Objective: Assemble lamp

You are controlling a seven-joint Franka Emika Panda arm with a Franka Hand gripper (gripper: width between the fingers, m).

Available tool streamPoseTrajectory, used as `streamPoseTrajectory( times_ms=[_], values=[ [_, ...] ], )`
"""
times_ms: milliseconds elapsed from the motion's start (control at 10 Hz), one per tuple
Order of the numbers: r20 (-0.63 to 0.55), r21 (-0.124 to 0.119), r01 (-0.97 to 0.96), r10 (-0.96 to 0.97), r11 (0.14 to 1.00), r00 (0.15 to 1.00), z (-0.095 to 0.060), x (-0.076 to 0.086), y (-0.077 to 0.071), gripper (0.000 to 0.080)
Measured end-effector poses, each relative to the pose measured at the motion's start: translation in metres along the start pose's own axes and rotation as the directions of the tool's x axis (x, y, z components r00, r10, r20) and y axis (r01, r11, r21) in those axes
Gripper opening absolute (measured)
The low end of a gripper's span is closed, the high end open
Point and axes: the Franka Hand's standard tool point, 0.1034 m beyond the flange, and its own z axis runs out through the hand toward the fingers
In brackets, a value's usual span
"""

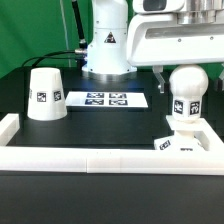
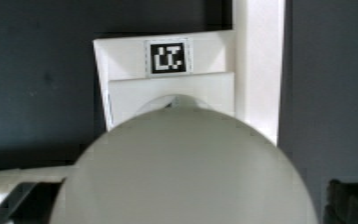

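Running along the near edge of the dark table (image 1: 110, 120), a low white rail (image 1: 90, 160) crosses the exterior view and turns back at both ends. Just behind it, toward the exterior view's right, the flat square base (image 1: 172, 143) lies with a tag on its near face. The wrist view shows one edge of the base right against the rail. The round-headed bulb (image 1: 187, 98) stands upright on the base, with a tag on its neck.

The pincer (image 1: 187, 70) hangs straight over the bulb's head, with a dark finger on either side of it. The fingers are open and stand clear of the bulb.

Farther back, on the exterior view's left, the shade (image 1: 45, 93) sits wide end down, well apart from the bulb. Between them lies the marker board (image 1: 105, 99). Behind it rises the white robot pedestal (image 1: 107, 45), with black cables (image 1: 62, 50) trailing past it before a green backdrop (image 1: 20, 30).
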Motion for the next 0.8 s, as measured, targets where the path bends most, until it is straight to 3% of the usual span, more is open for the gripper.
streamPoseTrajectory(
  times_ms=[300, 800],
  values=[
    [0.001, -0.002, 0.226, -0.226, 0.974, 0.974, -0.0001, 0.0002, 0.0020, 0.0699],
    [0.008, -0.019, 0.543, -0.543, 0.839, 0.839, 0.0002, 0.0005, 0.0040, 0.0699]
  ],
)
